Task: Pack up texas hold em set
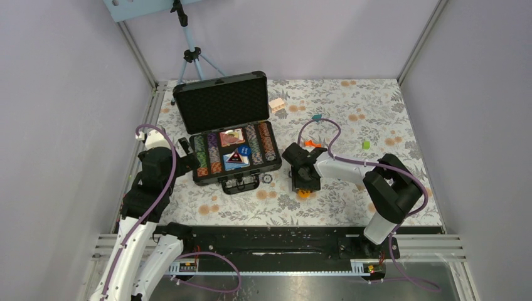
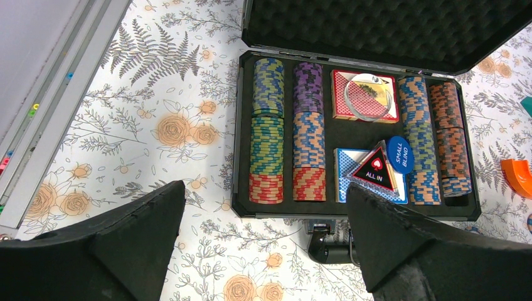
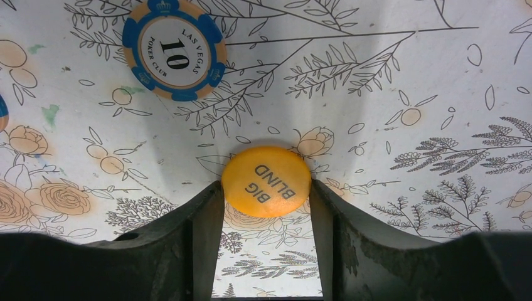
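Treat the orange disc (image 3: 266,180), flat on the table (image 1: 376,125) right of the open case (image 1: 221,103), as light, stiff and slippery, pinched at its rim by the right gripper (image 3: 266,200), the left gripper (image 2: 265,188) spread wide.

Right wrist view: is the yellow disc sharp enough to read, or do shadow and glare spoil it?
Right wrist view: the yellow disc is sharp, BIG BLIND legible, only soft shadow streaks on the tablecloth around it, no glare. Left wrist view: sharp too, though the clear disc catches reflections.
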`<state>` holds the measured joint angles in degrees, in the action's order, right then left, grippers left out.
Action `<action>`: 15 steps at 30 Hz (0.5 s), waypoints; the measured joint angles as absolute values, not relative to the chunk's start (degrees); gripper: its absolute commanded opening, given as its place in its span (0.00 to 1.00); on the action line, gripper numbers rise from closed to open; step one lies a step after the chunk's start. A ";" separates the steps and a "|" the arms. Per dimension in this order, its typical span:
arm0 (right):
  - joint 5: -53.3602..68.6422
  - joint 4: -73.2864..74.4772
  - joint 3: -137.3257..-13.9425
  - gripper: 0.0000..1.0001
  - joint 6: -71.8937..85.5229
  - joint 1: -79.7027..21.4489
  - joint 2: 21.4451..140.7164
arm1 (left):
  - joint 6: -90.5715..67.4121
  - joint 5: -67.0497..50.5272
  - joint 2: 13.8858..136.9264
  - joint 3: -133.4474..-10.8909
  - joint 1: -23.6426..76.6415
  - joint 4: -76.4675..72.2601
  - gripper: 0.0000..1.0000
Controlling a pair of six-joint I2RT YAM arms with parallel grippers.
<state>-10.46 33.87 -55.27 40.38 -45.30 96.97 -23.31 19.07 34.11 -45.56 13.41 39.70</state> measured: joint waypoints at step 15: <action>-11.09 37.34 -55.51 0.58 40.23 -45.50 95.94 | -23.31 19.05 34.11 -45.56 13.41 39.70 0.99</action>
